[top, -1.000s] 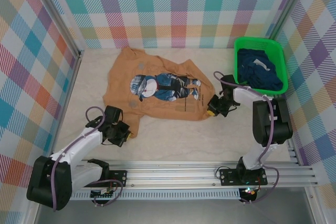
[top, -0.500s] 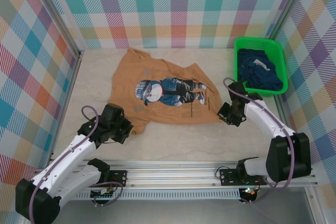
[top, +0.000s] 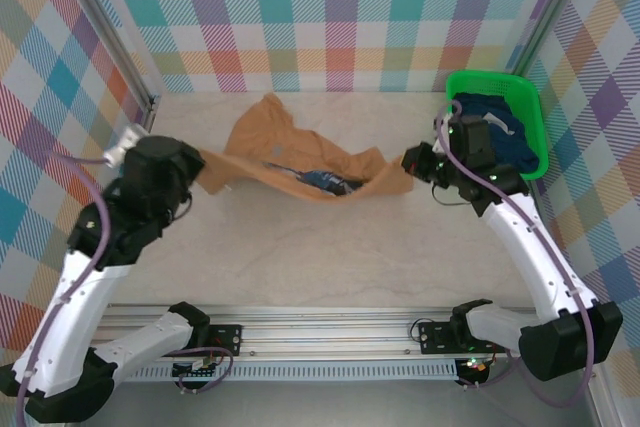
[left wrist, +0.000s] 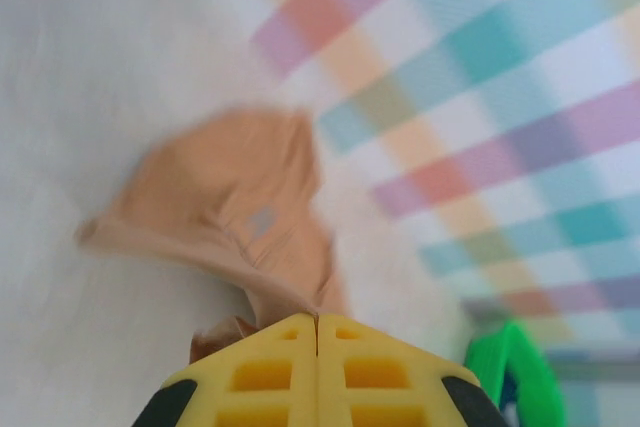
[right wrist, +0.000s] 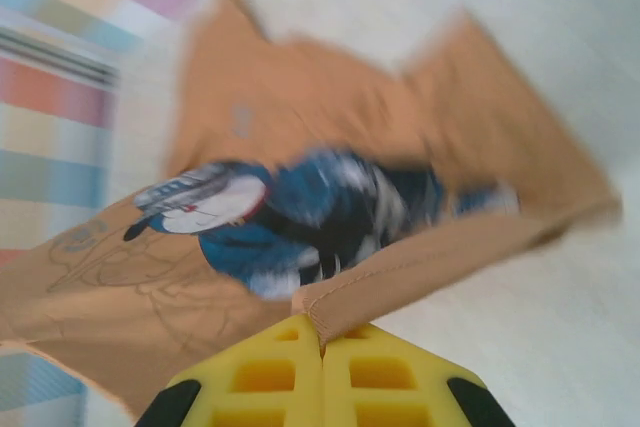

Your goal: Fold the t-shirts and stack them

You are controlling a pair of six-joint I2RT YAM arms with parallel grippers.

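While the left gripper (left wrist: 317, 322) and right gripper (right wrist: 320, 332) each pinch tight on a soft tan-orange printed t-shirt (top: 300, 162), it sags over a pale marbled tabletop (top: 330, 247) inside pastel plaid walls (top: 330, 17).

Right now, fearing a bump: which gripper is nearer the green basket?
Right. The right gripper sits just left of the green basket; the left gripper is far across the table.

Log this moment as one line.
left gripper: shut on tan-orange t-shirt | right gripper: shut on same t-shirt | t-shirt: stretched between both, middle sagging | navy t-shirts: in green basket
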